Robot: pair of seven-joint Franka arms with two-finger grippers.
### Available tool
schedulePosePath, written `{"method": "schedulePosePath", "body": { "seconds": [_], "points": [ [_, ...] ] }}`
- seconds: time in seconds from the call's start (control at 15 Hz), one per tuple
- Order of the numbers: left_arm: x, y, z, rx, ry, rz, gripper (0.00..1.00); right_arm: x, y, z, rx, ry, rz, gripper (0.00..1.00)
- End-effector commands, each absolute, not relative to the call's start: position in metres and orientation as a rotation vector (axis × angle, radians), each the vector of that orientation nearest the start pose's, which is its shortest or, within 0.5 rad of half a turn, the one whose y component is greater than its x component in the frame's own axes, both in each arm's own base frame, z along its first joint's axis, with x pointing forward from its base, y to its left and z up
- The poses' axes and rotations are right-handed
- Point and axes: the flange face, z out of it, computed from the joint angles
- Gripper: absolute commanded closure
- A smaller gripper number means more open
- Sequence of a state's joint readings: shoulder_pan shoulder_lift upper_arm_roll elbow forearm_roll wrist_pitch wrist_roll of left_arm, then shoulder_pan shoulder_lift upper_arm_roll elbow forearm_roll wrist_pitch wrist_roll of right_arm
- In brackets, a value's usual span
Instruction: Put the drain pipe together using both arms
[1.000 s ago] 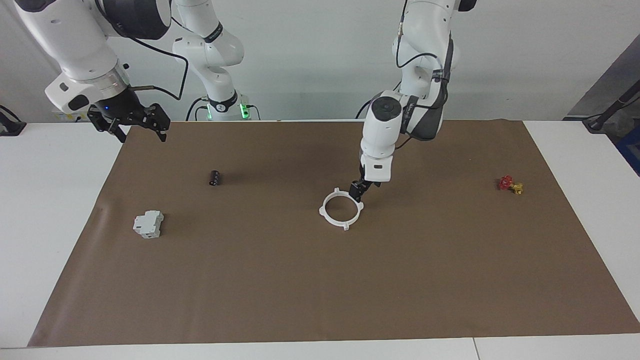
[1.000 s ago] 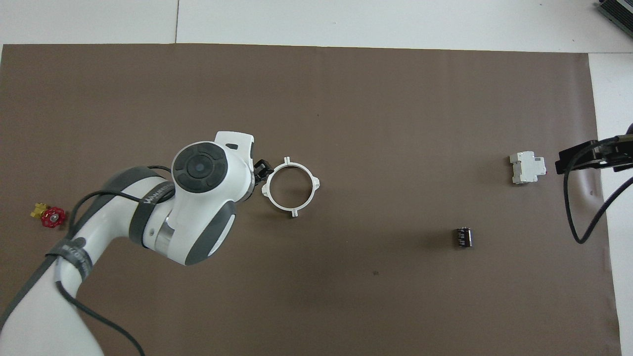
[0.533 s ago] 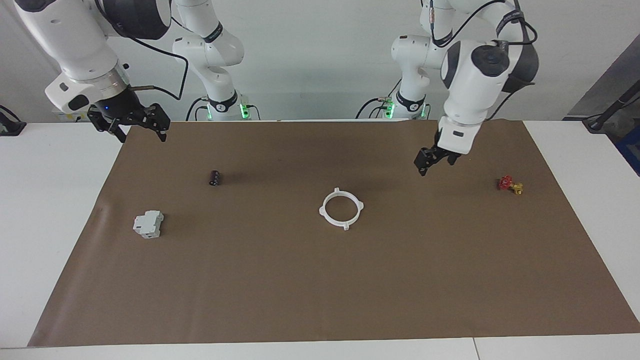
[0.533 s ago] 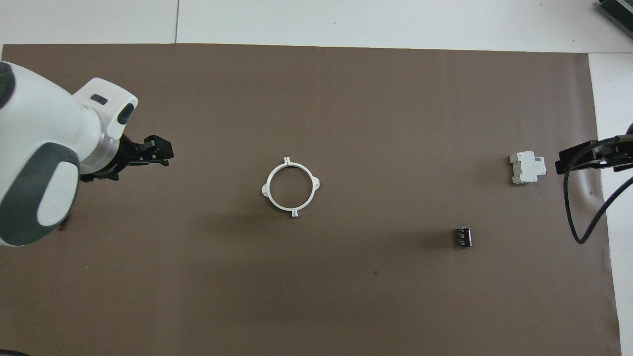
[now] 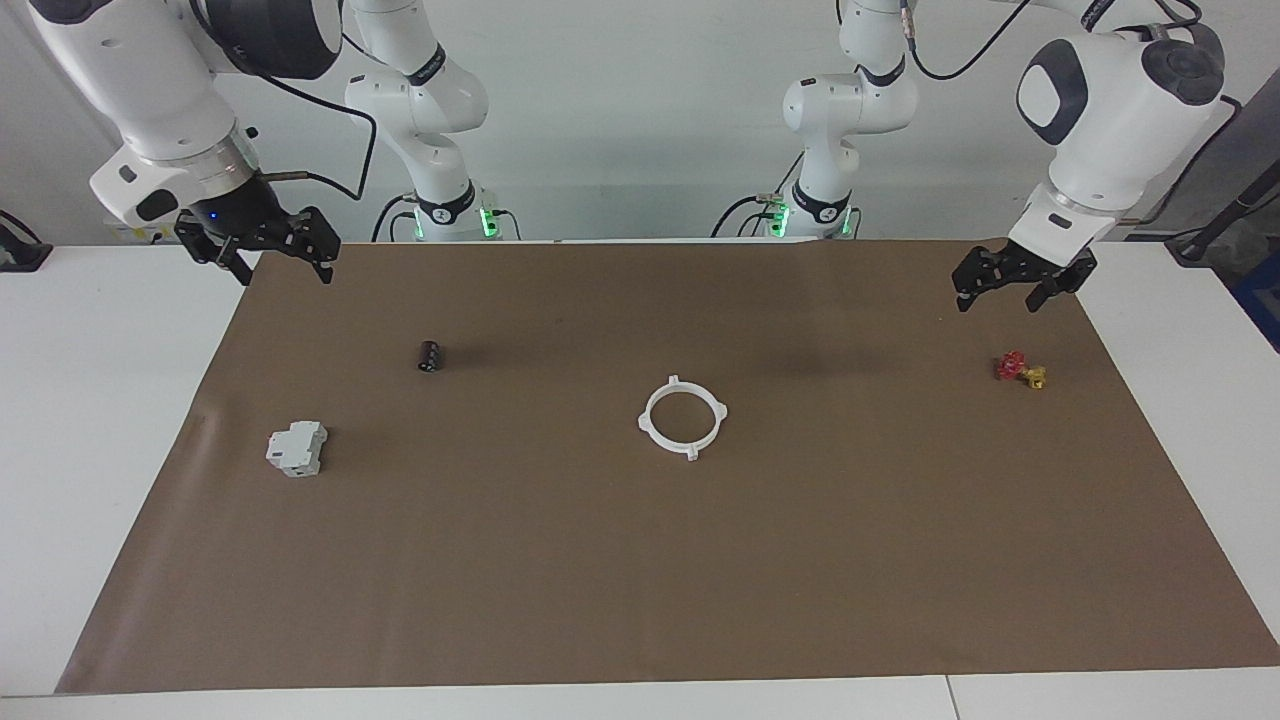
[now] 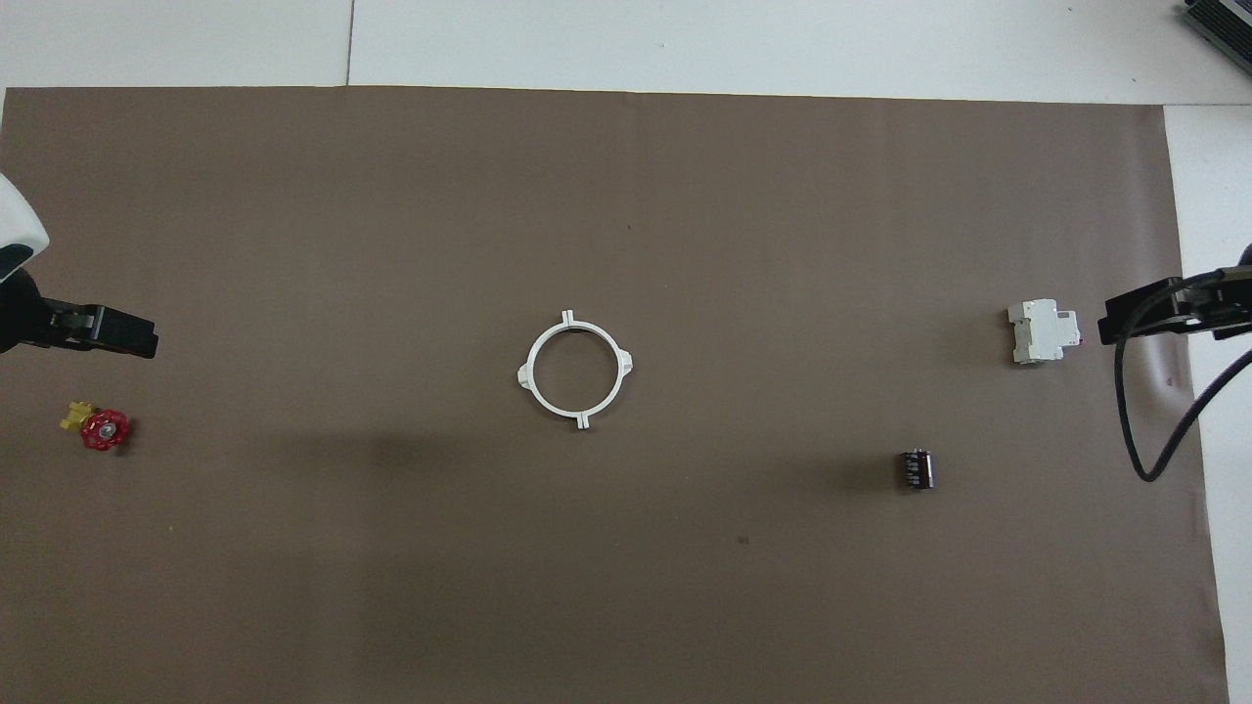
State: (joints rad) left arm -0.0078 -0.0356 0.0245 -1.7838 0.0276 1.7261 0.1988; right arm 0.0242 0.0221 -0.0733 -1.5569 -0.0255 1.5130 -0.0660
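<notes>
At mat centre, white ring (image 5: 682, 417) lies flat, both halves joined, touched by nothing. Ring sits about midway between arms, well apart from both grippers; no long axis, tabs at four points. Left gripper (image 5: 1012, 283) hangs over mat corner near red valve (image 5: 1020, 369), fingers spread, empty. Right gripper (image 5: 268, 252) waits over mat edge at its own end, fingers spread, empty. Assembly looks done.
</notes>
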Motion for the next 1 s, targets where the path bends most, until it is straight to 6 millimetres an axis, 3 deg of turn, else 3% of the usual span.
{"method": "schedulePosePath", "body": {
  "seconds": [0.0,0.2,0.27,0.33,0.47,0.93],
  "points": [
    [0.546,-0.001,0.566,-3.081,0.357,0.018,0.00,0.548,-0.029,0.617,-3.145,-0.004,0.114,0.00],
    [0.543,-0.016,0.574,-3.077,0.372,-0.011,0.00,0.548,-0.029,0.617,-3.144,-0.004,0.114,0.00],
    [0.540,-0.038,0.576,-3.067,0.430,-0.010,0.00,0.548,-0.029,0.617,-3.144,-0.004,0.114,0.00],
    [0.537,-0.043,0.581,-3.071,0.395,-0.021,0.00,0.548,-0.029,0.617,-3.144,-0.004,0.114,0.00],
    [0.530,-0.045,0.598,-3.079,0.325,-0.075,0.00,0.548,-0.029,0.617,-3.144,-0.004,0.114,0.00],
    [0.522,-0.068,0.618,-3.080,0.325,-0.033,0.00,0.548,-0.029,0.617,-3.144,-0.004,0.114,0.00]
  ]
}}
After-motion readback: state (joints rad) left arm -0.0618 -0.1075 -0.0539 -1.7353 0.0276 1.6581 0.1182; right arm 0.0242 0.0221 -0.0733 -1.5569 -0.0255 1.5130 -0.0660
